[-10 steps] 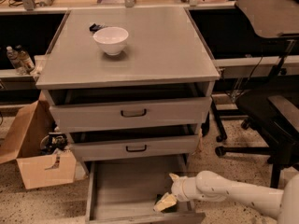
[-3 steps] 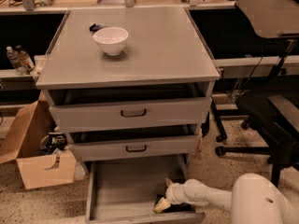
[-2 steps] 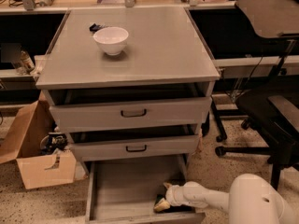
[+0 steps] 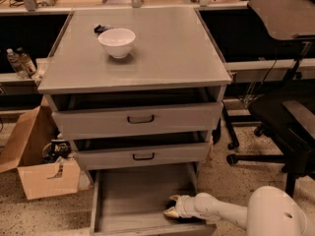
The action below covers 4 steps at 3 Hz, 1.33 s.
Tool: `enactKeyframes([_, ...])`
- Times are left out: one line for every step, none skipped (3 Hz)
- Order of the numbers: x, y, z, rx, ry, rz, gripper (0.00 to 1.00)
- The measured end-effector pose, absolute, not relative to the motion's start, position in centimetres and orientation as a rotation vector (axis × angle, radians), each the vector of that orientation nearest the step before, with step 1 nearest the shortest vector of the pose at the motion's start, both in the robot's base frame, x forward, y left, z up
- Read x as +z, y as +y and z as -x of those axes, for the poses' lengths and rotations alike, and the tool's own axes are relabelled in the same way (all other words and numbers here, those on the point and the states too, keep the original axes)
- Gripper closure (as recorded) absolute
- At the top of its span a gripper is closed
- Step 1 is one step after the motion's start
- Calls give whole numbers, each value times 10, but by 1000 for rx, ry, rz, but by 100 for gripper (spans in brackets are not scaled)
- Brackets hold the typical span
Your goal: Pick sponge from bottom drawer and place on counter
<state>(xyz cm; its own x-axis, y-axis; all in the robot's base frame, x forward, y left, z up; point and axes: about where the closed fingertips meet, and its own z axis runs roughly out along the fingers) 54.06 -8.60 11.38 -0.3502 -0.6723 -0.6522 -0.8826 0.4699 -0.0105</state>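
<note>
The bottom drawer (image 4: pixel 133 200) stands pulled out at the foot of the grey cabinet, and its grey floor shows. My gripper (image 4: pixel 172 206) is down inside it near the front right corner, on the end of the white arm (image 4: pixel 221 213) that reaches in from the lower right. The sponge does not show clearly. A dark patch (image 4: pixel 188 219) lies under the gripper, and I cannot tell whether it is the sponge or shadow. The counter (image 4: pixel 162 53) is the cabinet's flat grey top.
A white bowl (image 4: pixel 116 42) and a small black-and-blue object (image 4: pixel 101 28) sit at the counter's back left. The two upper drawers with black handles (image 4: pixel 140 118) are slightly ajar. An open cardboard box (image 4: pixel 42 168) stands to the left, and an office chair (image 4: pixel 285 117) to the right.
Since the oldest frame the arm has dropped lower and its elbow has come into view at the lower right. In the last second the gripper has stayed at the same spot in the drawer.
</note>
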Motion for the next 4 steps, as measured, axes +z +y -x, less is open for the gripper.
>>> enactKeyframes([158,-87,-546,479,2018,1291,88])
enactKeyframes([242,-93,-555,548,1819,1250,100])
enactKeyframes([259,-83,-540,618,1744,1290,100])
enactKeyframes([262,-82,-538,623,1737,1294,100])
